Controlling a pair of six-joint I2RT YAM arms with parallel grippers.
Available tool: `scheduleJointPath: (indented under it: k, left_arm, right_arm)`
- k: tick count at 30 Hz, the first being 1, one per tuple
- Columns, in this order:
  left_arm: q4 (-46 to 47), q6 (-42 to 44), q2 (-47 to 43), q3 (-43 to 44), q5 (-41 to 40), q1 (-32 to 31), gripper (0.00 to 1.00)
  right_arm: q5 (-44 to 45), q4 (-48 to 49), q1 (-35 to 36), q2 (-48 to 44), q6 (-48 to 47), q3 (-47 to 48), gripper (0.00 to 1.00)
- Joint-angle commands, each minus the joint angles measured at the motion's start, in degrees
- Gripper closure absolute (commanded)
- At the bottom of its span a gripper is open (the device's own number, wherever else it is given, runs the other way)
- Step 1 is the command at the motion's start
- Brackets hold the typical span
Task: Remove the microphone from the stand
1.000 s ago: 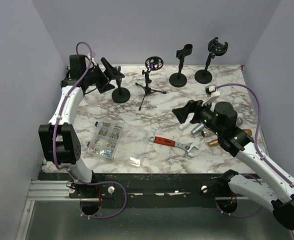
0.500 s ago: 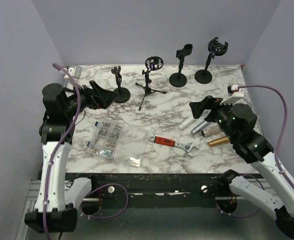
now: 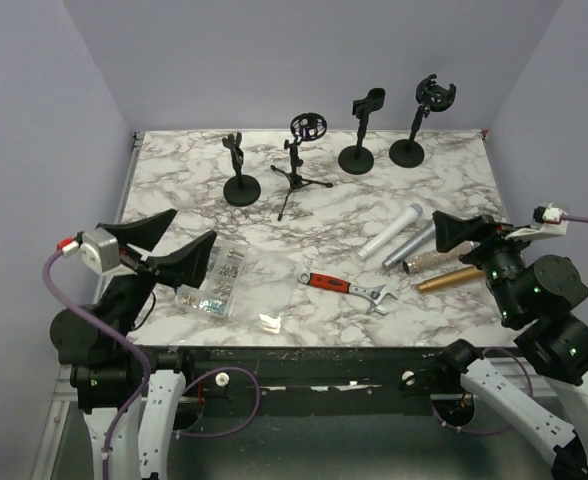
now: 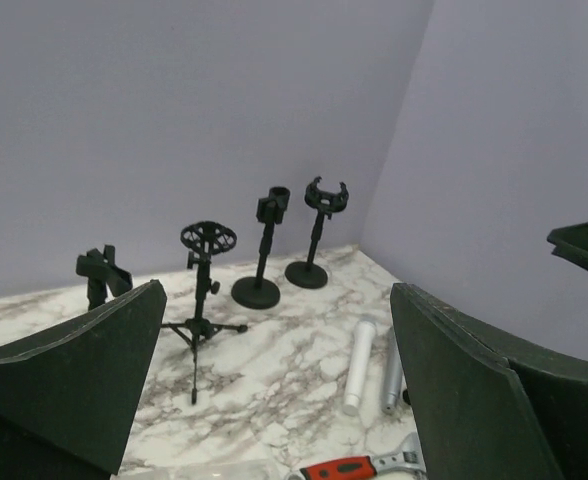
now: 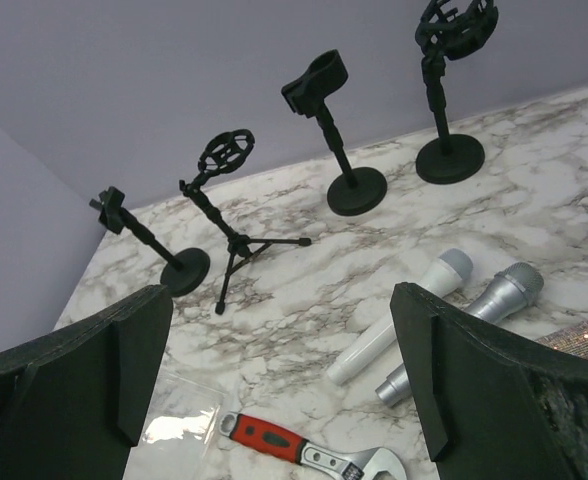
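Several black stands line the back of the table: a round-base stand (image 3: 242, 172), a tripod stand (image 3: 296, 165), a clip stand (image 3: 359, 140) and a shock-mount stand (image 3: 419, 125). All their holders are empty. Several microphones lie flat at the right: white (image 3: 392, 231), silver (image 3: 409, 246), glittery (image 3: 436, 262) and gold (image 3: 450, 279). My left gripper (image 3: 174, 245) hovers open over the near left of the table, holding nothing. My right gripper (image 3: 466, 235) is open above the near right, beside the microphones. In the wrist views the white microphone (image 4: 359, 365) (image 5: 399, 315) shows between empty jaws.
A red-handled adjustable wrench (image 3: 349, 288) lies in the middle near the front. A clear box of screws (image 3: 214, 277) sits under the left gripper, and a small clear bag (image 3: 271, 322) lies near the front edge. Purple walls close in the table.
The left arm has drawn back toward the near edge, the right arm has moved to the right. The left gripper left the round-base stand; the right gripper rose off the lying microphones. Both stayed open.
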Motion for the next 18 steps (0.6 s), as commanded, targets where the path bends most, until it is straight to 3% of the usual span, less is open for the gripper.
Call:
scheduleJointPath:
  k: [1,8,13,18]
  left_arm:
    - [-0.4,2.4,-6.4,-1.7,-8.7,-0.1,0.01]
    - [-5.4,2.6,-11.0,-1.5,-15.2,-0.1,0.01]
    - [-2.7,-1.2,-13.6,-4.8,-13.4,-0.1,0.02]
    - [-3.8,0.5,-14.4,-4.6,-14.1,-0.1,0.01]
  right_arm:
    - [3.3,-2.4,0.1,-4.3,-1.4,0.9,0.00]
    - [5.7,-5.7,0.1,-10.2,1.0,1.3,0.00]
    - [13.5,-6.5,0.1,-13.9,4.7,1.3,0.00]
    - [16.3,-7.5,0.1,-14.6,4.5,2.4,0.00]
